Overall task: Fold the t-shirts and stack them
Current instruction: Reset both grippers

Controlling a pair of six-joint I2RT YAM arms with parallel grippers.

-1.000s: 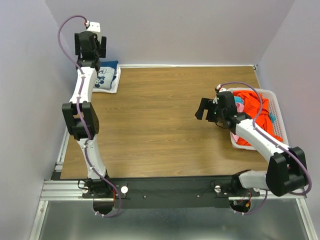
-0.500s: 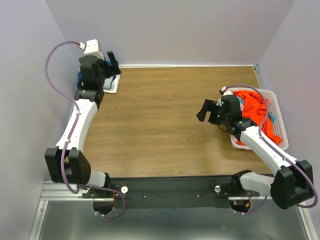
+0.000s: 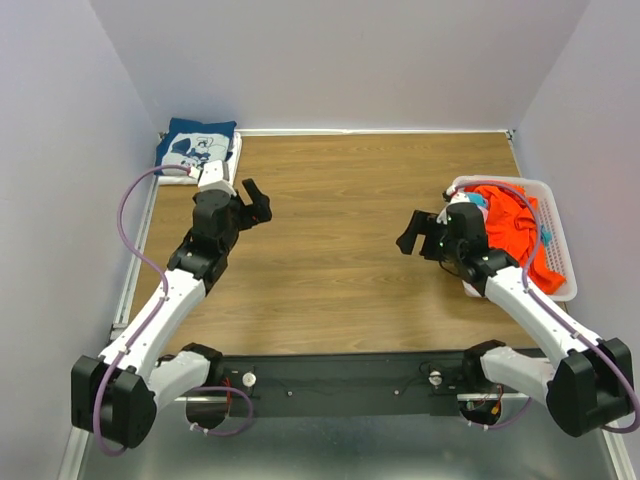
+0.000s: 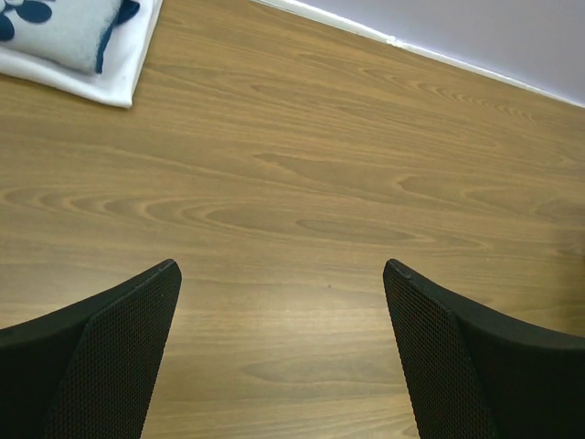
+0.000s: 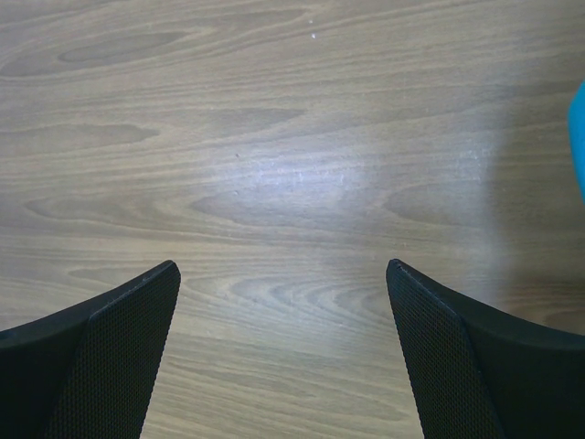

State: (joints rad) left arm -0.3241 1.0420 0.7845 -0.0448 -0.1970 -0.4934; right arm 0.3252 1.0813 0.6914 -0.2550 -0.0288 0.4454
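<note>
A folded navy t-shirt (image 3: pixel 198 148) with white print lies on a white t-shirt in the table's far left corner. The left wrist view shows the navy one (image 4: pixel 55 27) at top left, resting on the white one (image 4: pixel 123 80). An orange t-shirt (image 3: pixel 512 225) fills the basket at the right, with a bit of teal cloth (image 3: pixel 479 203) beside it. My left gripper (image 3: pixel 240 208) is open over bare wood, near of the stack, its jaws (image 4: pixel 281 268) wide apart and empty. My right gripper (image 3: pixel 415 232) is open just left of the basket, also empty (image 5: pixel 281 265).
The white slatted basket (image 3: pixel 566 262) stands at the table's right edge. Purple walls close in the back and both sides. A sliver of teal (image 5: pixel 579 137) shows at the right edge of the right wrist view.
My left arm has drawn back from the far left corner toward the near left of the table, uncovering the folded stack. The right gripper has shifted only slightly.
</note>
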